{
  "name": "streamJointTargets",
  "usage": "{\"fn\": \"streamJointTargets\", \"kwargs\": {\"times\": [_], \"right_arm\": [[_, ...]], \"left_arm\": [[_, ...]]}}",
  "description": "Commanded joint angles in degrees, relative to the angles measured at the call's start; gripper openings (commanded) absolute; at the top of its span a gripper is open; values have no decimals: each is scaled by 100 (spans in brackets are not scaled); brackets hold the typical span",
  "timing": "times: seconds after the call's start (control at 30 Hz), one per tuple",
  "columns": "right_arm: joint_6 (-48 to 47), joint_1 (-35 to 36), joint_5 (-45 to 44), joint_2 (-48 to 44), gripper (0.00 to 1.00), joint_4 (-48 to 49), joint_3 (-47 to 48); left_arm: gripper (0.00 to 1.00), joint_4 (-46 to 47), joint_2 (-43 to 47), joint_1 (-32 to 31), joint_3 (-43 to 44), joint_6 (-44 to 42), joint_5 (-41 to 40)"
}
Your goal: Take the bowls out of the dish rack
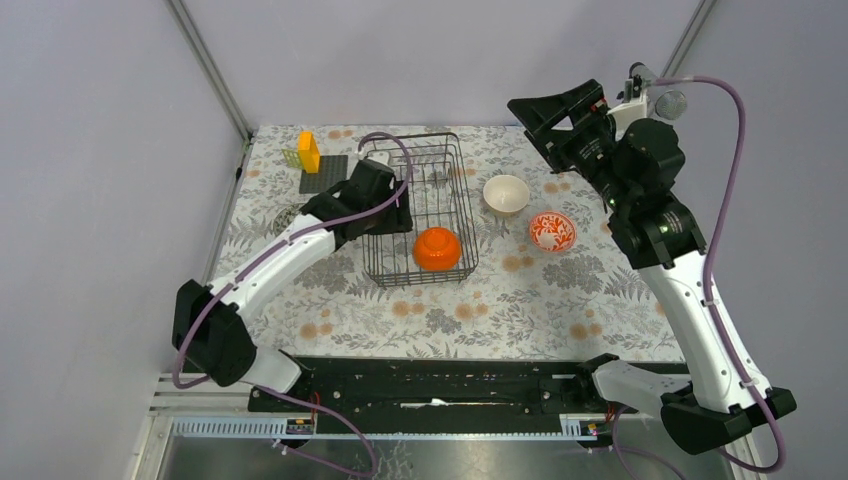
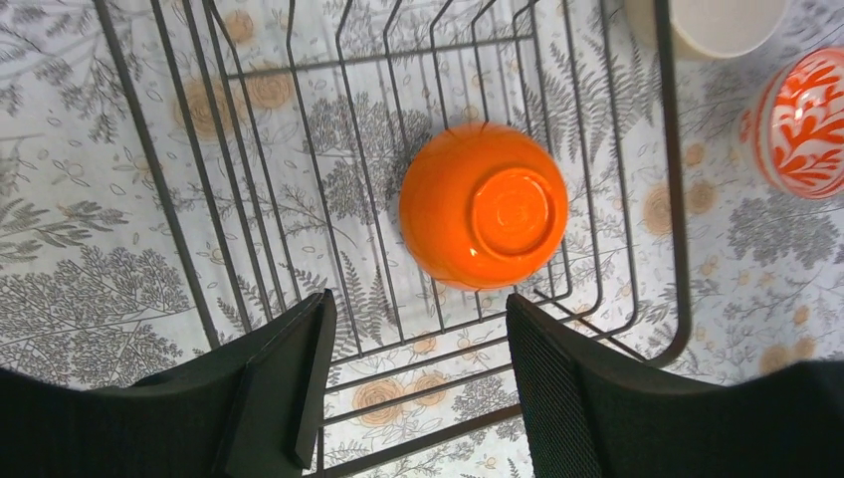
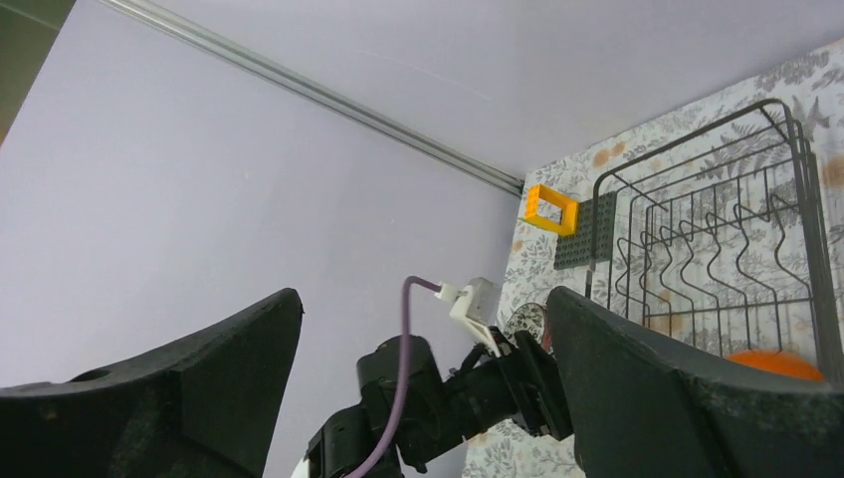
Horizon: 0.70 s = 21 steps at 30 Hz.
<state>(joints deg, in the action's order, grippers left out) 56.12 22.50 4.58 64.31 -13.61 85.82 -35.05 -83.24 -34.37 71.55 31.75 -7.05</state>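
Observation:
The black wire dish rack [image 1: 421, 170] stands at the back middle of the table. One orange bowl [image 1: 437, 248] lies upside down in its near right corner. My left gripper [image 1: 399, 214] hovers over the rack's left side, open, nothing between its fingers. In the left wrist view the orange bowl [image 2: 485, 219] lies just ahead of the gripper [image 2: 418, 339], apart from both fingers. A beige bowl [image 1: 506, 194] and a white bowl with red pattern [image 1: 552, 232] stand on the table right of the rack. My right gripper [image 1: 530, 125] is raised high at the back right, open and empty.
A flat black mat [image 1: 323, 172] with yellow and orange blocks [image 1: 308, 152] sits left of the rack. A small patterned round thing [image 3: 526, 324] shows partly behind the left arm. Grey walls close in the table's left, back and right.

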Motion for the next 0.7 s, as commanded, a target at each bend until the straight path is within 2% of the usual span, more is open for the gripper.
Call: {"fn": "streamJointTargets", "kwargs": {"times": [0.0,0.07,0.2,0.3,0.5,0.67], "right_arm": [[582,-36,-272,-6,100,134,-126],[450,-35,-374,-91,100,-55,-115],[-239,-40,894,45,100,-119,-126],[-332,-36,1376,146,100,-595,-469],[-1021,-29,626,-206,100,-535,-1636],[-1399,85,912,440,100,-710,-1813]], "left_arm": [[68,297,649,31,31,-44,-312],[68,157,740,44,79,-55,-308],[69,37,907,61,126,-27,-156],[69,-13,814,62,248,51,76],[69,87,177,62,542,186,740],[69,89,-366,62,834,3,1196]]}}
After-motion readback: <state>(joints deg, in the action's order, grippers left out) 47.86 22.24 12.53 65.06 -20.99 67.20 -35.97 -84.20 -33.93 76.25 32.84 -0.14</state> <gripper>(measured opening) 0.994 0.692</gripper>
